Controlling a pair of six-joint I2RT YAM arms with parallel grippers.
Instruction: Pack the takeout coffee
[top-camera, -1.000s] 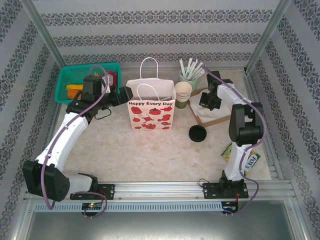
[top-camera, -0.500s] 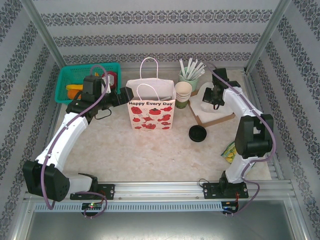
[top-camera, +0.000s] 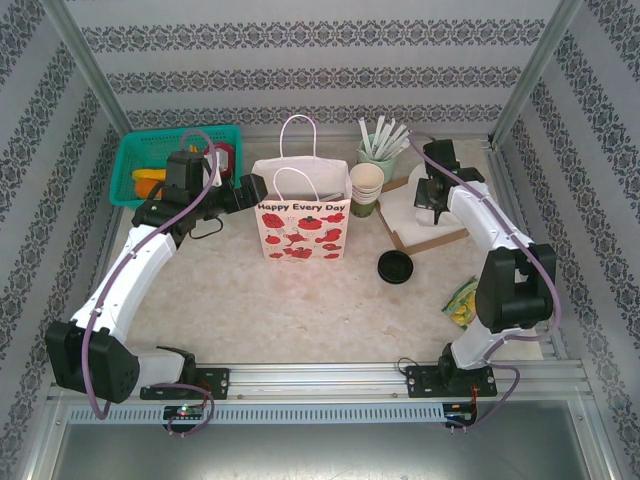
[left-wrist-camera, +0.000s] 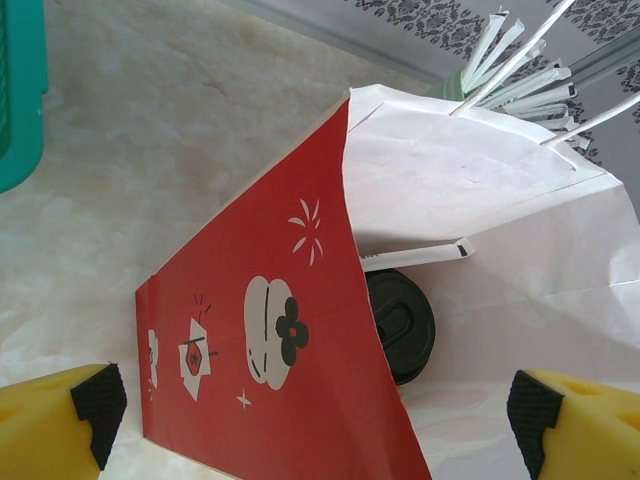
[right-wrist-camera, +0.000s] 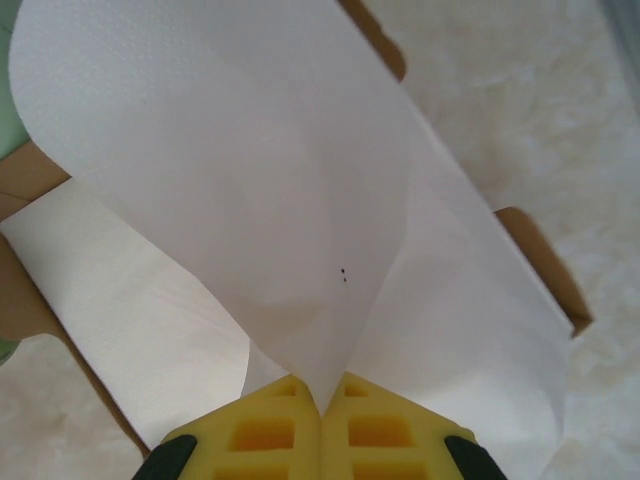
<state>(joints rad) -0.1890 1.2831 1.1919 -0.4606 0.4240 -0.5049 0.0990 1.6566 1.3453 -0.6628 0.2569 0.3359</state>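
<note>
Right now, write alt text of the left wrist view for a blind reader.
An open paper gift bag with a red printed front holds a takeout coffee, seen as its round black lid, beside a wrapped straw. The left jaws stand open at the lower corners; a cup of wrapped straws stands behind the bag.

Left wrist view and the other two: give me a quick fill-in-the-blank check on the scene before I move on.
1. The takeout coffee, black lid showing, sits ____ the paper bag.
2. The left gripper, at the bag's mouth, is ____.
3. The right gripper is shut on a ____ napkin.

Missing words: inside; open; white.
</note>
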